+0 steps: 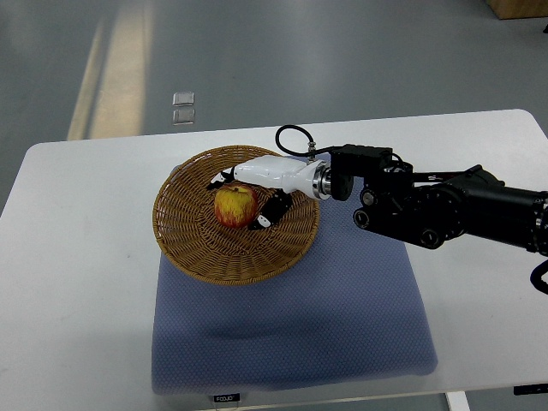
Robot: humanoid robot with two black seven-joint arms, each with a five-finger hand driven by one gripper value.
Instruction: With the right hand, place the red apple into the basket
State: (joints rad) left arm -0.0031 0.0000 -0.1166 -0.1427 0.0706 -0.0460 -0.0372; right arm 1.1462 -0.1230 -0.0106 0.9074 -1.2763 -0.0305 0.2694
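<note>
Top view, steeply downward: white table (77, 257) bearing a blue mat (291, 325), with a wicker basket (184, 244) overlapping the mat's far left corner. Inside the basket, near its middle, a red apple (235, 205), yellow-streaked. Reaching in from the right, a black arm ending in a white right hand (261, 184), fingers curved around the apple's far and right sides; grip or release impossible to tell, contact looking close. Left arm absent from view. Judged as the release step: best done by spreading the fingers fully, then lifting straight up and back to the right, clear of the rim, without rolling the apple. Little in the way: only the near rim and a looped cable (291, 137) at the wrist. Beyond the table, grey floor with two small pale squares (183, 107).
</note>
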